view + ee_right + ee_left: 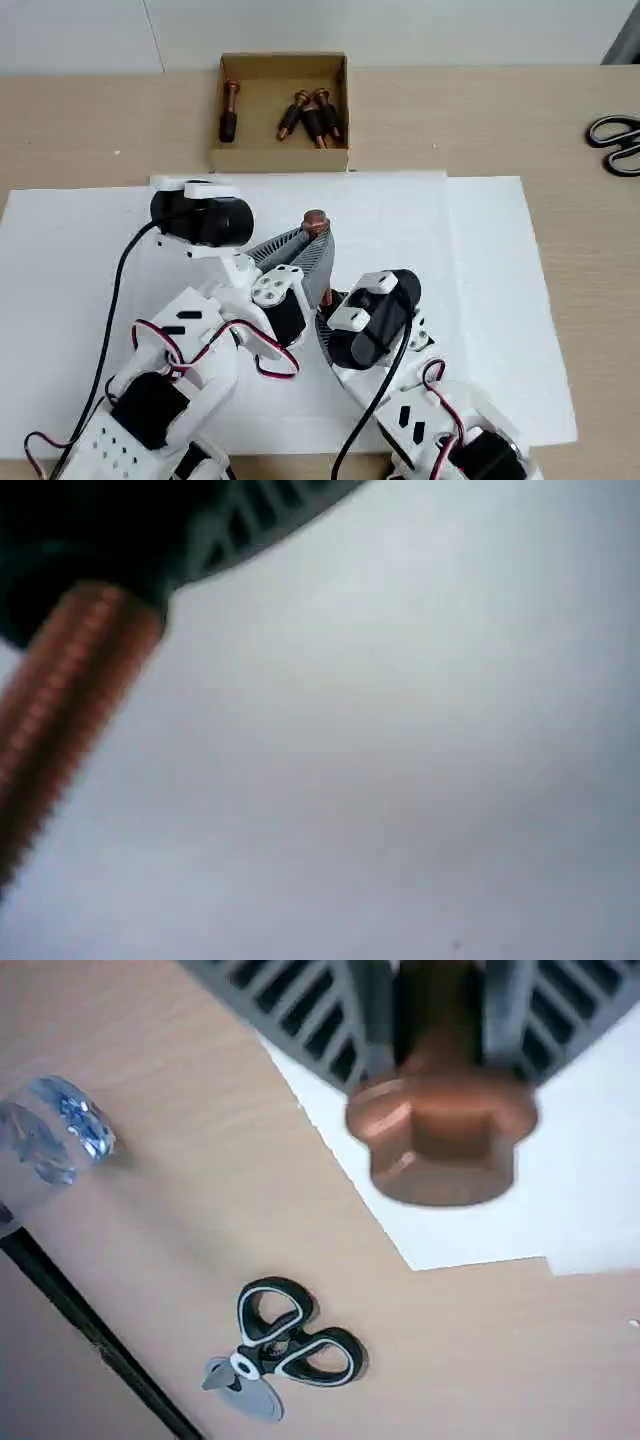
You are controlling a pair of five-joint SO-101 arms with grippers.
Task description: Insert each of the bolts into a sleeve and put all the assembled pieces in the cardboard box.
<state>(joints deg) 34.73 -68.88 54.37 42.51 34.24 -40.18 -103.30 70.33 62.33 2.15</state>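
Wooden counter (80, 120) carries a white paper sheet (480, 260). At the sheet's far edge we see the cardboard box (283, 158) with four assembled pieces (312, 120) inside. Scissors (615, 143) lie well apart. Over the sheet the left tool (310, 250) is clamped on a copper bolt (440, 1130), head clear of the tips. The right tool (326, 305) sits at the bolt's threaded end; we cannot tell its grip.

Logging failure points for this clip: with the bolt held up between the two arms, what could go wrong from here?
The left gripper clamps the bolt just below its head, so a sideways push could tilt it or make it slip. Both arms crowd together over the white paper; they might knock each other.
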